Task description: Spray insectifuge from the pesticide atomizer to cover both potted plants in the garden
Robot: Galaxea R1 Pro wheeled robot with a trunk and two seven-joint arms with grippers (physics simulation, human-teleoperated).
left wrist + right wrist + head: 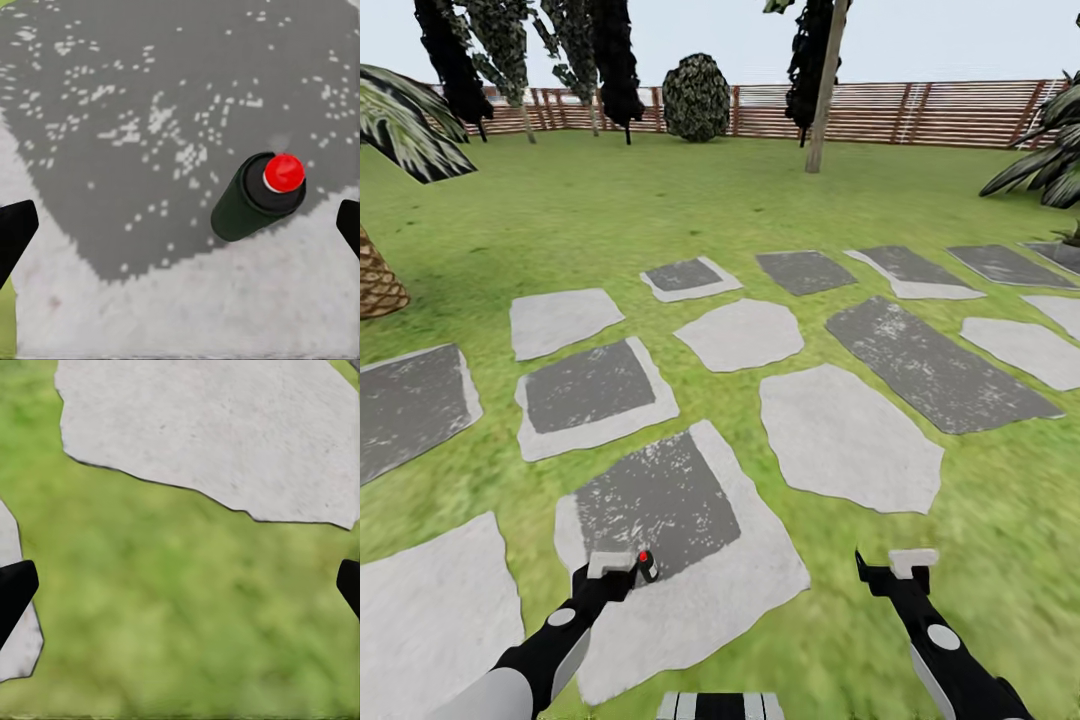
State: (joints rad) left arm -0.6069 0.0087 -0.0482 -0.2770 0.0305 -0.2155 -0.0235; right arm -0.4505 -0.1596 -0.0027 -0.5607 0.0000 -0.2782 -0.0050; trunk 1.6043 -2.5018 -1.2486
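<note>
1. Head view: low in the frame, the bottle (647,566) is seen standing on a grey-and-white stone (690,560), just beside the left claw (612,566); the right claw (892,566) is held over grass (1000,500).
2. Left wrist view: the bottle (257,196) is shown right of centre, between spread fingertips (15,229), untouched.
3. Right wrist view: fingertips (15,589) are seen spread wide over grass (187,607), a pale stone (217,427) beyond.

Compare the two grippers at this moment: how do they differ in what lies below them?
The left gripper hangs over a grey stepping stone, with the pesticide atomizer standing between its fingers, untouched; the right gripper has nothing between its fingers. The left is above stone, the right above the lawn beside a pale stone. Both are open.
</note>
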